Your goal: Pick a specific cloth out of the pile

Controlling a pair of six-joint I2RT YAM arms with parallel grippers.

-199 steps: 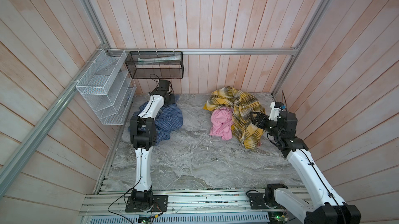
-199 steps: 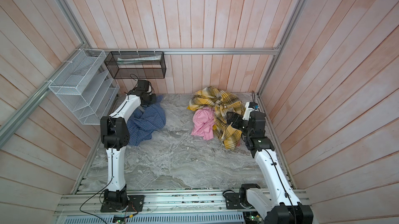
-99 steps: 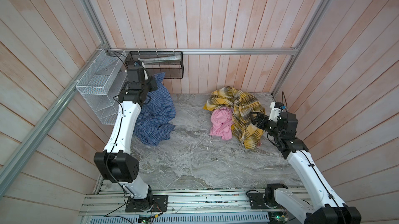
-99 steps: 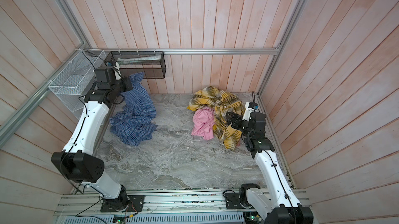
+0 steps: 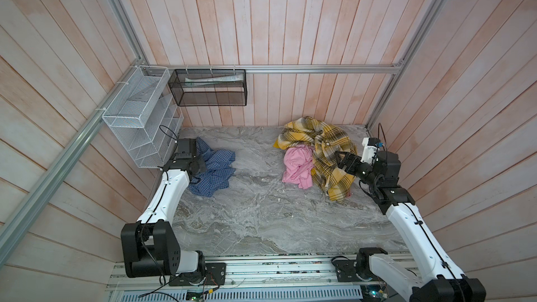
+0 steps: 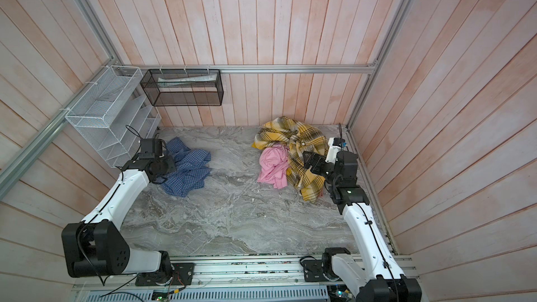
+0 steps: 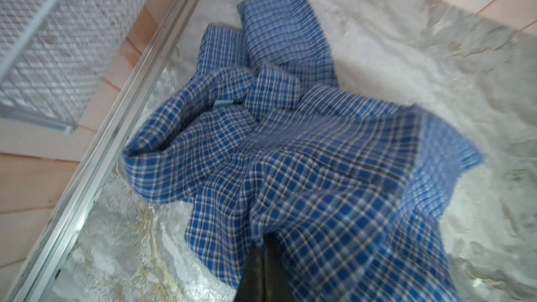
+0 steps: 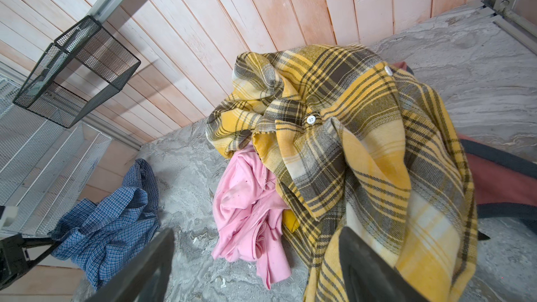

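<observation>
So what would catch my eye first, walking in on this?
The bright yellow plaid cloth with large checks, heaped at the back right of the grey marbled tabletop partly over a plain pink cloth, with the open right gripper at its edge. On the left, the left gripper is shut on a crumpled blue small-check shirt, apart from those two.

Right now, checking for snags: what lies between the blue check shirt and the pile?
Only bare marble tabletop separates blue check shirt and pile, in both top views.
</observation>
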